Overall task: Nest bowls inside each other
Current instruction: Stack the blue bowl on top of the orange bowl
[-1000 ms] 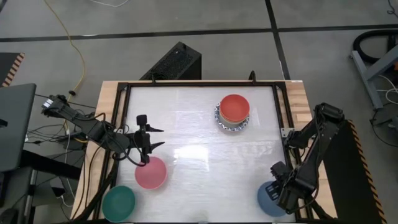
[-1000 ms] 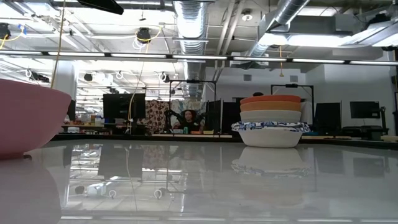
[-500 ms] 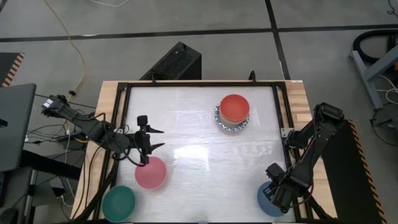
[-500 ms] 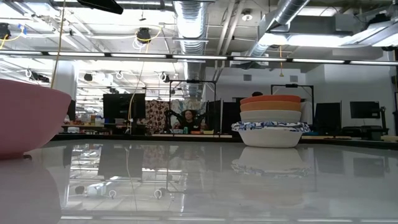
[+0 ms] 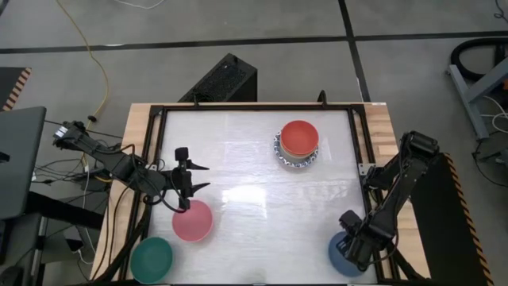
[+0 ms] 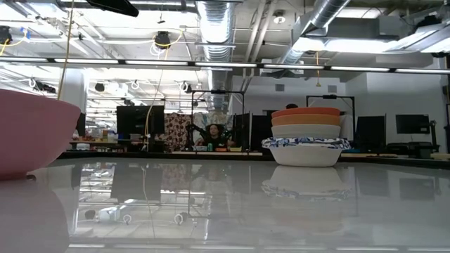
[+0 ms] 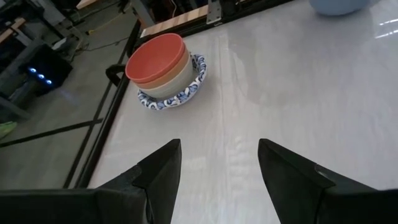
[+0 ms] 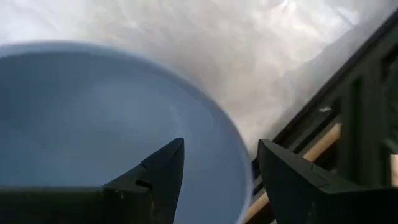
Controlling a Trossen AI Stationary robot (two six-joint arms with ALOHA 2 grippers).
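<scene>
White table is holding right gripper hovering open over blue bowl at 5 o'clock, left gripper idling open at 9 o'clock.

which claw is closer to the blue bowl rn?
Right. The right claw hangs open directly over the blue bowl's rim; the left claw is across the table, beside the pink bowl.

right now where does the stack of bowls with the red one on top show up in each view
High view: stack of bowls at upper centre-right of the table.
Low view: stack right of centre, standing on the table.
Left wrist view: stack upper left, beyond the open left gripper.
Right wrist view: not in it.
Shared landmark: blue bowl, also in both wrist views.
</scene>
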